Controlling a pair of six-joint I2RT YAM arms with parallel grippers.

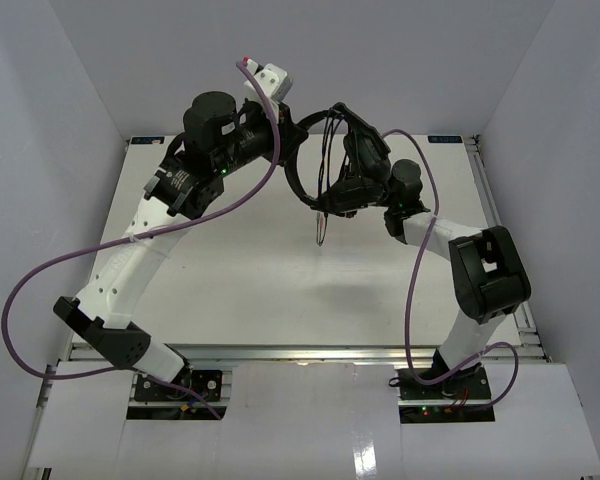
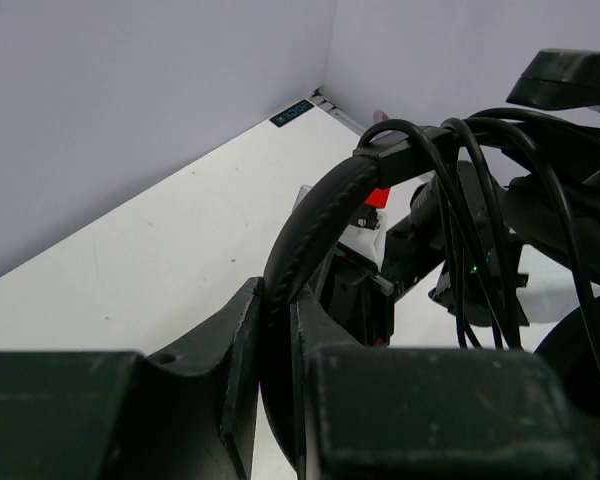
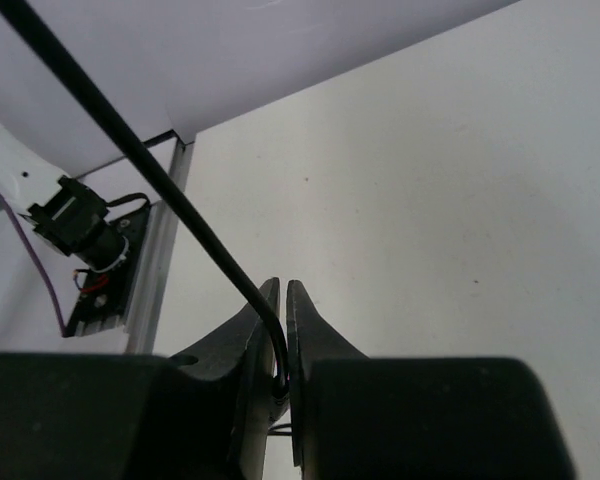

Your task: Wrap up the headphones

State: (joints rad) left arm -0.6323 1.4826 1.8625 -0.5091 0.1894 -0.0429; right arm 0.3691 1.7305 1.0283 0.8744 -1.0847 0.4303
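Above the table (image 1: 240,280), the left gripper (image 2: 276,325) clamps the headphones (image 2: 315,225) by their curved top, steadying them in the air. The right gripper (image 3: 282,305) pinches the thin cord (image 3: 180,205), apparently to wind another loop around them.

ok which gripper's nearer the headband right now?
Left. The left gripper is clamped on the headband itself; the right gripper pinches the cord, not the band.
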